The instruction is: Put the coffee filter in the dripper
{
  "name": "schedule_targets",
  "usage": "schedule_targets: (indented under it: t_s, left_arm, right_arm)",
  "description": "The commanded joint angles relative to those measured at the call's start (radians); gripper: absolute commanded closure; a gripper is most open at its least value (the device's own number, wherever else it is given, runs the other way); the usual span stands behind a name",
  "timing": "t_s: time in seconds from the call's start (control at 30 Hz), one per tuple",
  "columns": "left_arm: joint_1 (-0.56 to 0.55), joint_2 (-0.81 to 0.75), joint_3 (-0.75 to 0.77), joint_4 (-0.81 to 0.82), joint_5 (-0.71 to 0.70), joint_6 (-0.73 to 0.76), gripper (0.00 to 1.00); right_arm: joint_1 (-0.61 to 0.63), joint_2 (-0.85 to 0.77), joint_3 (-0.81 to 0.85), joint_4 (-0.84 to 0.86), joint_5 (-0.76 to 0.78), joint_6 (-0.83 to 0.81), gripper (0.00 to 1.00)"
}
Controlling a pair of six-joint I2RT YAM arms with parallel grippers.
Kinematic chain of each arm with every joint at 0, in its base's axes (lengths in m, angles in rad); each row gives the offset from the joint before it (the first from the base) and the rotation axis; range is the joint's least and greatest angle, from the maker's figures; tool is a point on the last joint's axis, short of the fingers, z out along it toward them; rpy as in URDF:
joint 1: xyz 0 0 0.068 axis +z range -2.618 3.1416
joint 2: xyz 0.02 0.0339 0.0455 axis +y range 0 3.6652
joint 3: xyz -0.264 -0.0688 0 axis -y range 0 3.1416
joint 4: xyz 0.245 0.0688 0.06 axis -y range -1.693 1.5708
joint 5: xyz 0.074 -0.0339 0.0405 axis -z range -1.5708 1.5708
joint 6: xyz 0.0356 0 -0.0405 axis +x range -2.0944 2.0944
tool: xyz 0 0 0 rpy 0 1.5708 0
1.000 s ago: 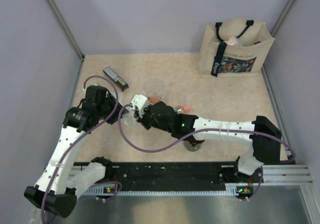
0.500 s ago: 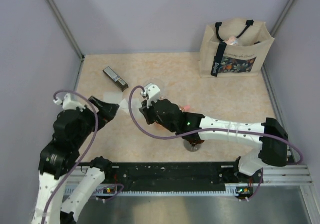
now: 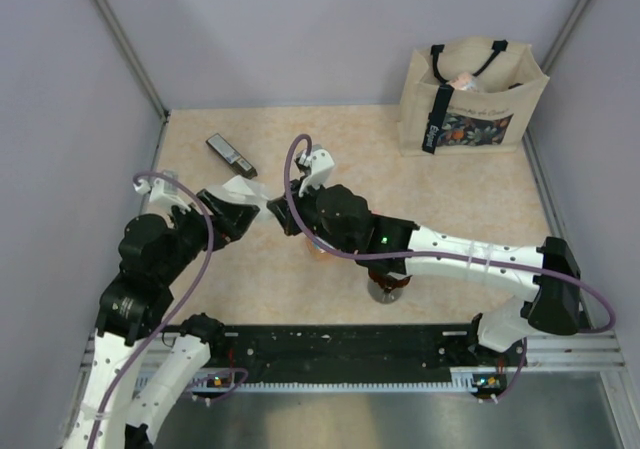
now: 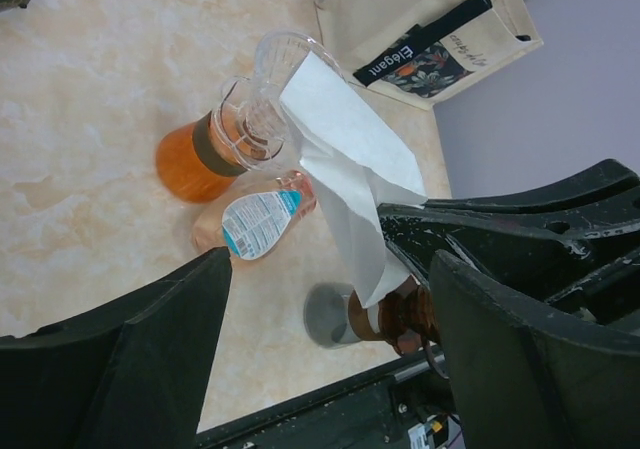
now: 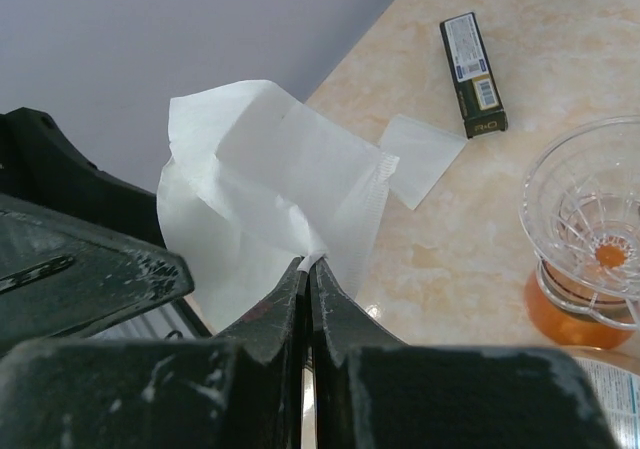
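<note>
At the far left we saw the left tool (image 3: 238,212) raised above the table (image 3: 450,199), its two dark fingers spread wide and gripping nothing. Just behind it a dark box (image 3: 231,156) lay flat on the table, and near that box lay a second flat piece of white paper (image 5: 420,159).

Next came the coffee filter (image 5: 265,184), held up in the air between the two tools and resting on nothing. The right tool (image 5: 306,269) had its fingers pressed together on the filter's lower edge, and the paper rose from that pinch in loose, crumpled folds. In the left wrist view the filter hung in the gap between the left tool's open fingers. We could not tell whether either of those fingers touched it.

Further right, mostly under the right arm in the top view, a glass of orange liquid (image 4: 185,159) stood on the table with the clear dripper (image 4: 262,94) seated on top of it. A small bottle (image 4: 255,224) with a white and blue label lay on its side just beside the glass.

A brown-topped object (image 3: 388,285) stood nearer the arm bases, on a grey base, well apart from the filter and with no paper in it that we could see.

At the far right a cloth bag (image 3: 470,104) with black handles stood against the back wall.
</note>
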State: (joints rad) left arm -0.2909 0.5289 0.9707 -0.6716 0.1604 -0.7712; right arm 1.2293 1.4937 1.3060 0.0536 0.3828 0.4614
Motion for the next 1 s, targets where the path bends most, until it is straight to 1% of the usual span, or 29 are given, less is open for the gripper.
schedule_targets:
  t_s: [0.0,0.17,0.33,0.43,0.47,0.5,0.53,0.57,0.6,0.63,0.77,0.83,0.93,0.97]
  left_arm:
    - [-0.002,0.019,-0.018,0.13,0.01,0.001,0.21]
    - [-0.002,0.049,-0.023,0.149,-0.002,-0.005,0.43]
    - [-0.004,0.059,-0.029,0.129,-0.048,-0.004,0.51]
    - [-0.004,0.06,-0.03,0.116,-0.093,-0.005,0.6]
    - [-0.004,0.059,-0.032,0.113,-0.104,-0.002,0.66]
    - [-0.002,0.062,-0.03,0.097,-0.129,0.001,0.74]
    - [-0.004,0.069,-0.023,0.069,-0.151,0.0,0.81]
    - [-0.002,0.074,-0.014,0.037,-0.213,0.0,0.89]
    - [-0.004,0.08,-0.007,0.009,-0.241,0.004,0.96]
    - [-0.002,0.082,-0.001,-0.011,-0.26,0.004,1.0]
    - [-0.004,0.076,-0.006,-0.04,-0.274,0.006,1.0]
    - [-0.004,0.077,0.006,-0.063,-0.278,0.006,1.0]
    - [-0.002,0.083,0.023,-0.079,-0.269,0.006,1.0]
    - [-0.002,0.085,0.029,-0.082,-0.262,0.003,1.0]
  right_arm:
    - [0.006,-0.006,0.045,0.04,-0.036,0.039,1.0]
    - [0.004,-0.004,0.039,0.055,-0.027,0.045,1.0]
    - [0.004,-0.01,0.038,0.071,-0.027,0.049,1.0]
    - [0.001,-0.009,0.032,0.083,-0.048,0.056,1.0]
    - [-0.001,-0.009,0.027,0.086,-0.053,0.056,1.0]
    - [-0.001,-0.009,0.021,0.092,-0.051,0.057,1.0]
    - [-0.007,-0.007,0.016,0.098,-0.051,0.065,1.0]
    - [-0.011,-0.01,0.012,0.098,-0.055,0.071,1.0]
    - [-0.016,-0.01,0.007,0.098,-0.065,0.077,1.0]
    - [-0.024,-0.01,0.003,0.1,-0.073,0.085,1.0]
    - [-0.039,-0.003,-0.007,0.106,-0.096,0.092,1.0]
    - [-0.037,0.003,-0.007,0.104,-0.09,0.068,0.99]
    - [-0.037,0.016,0.004,0.097,-0.088,0.019,0.83]
    - [-0.039,0.025,0.009,0.097,-0.097,0.008,0.8]
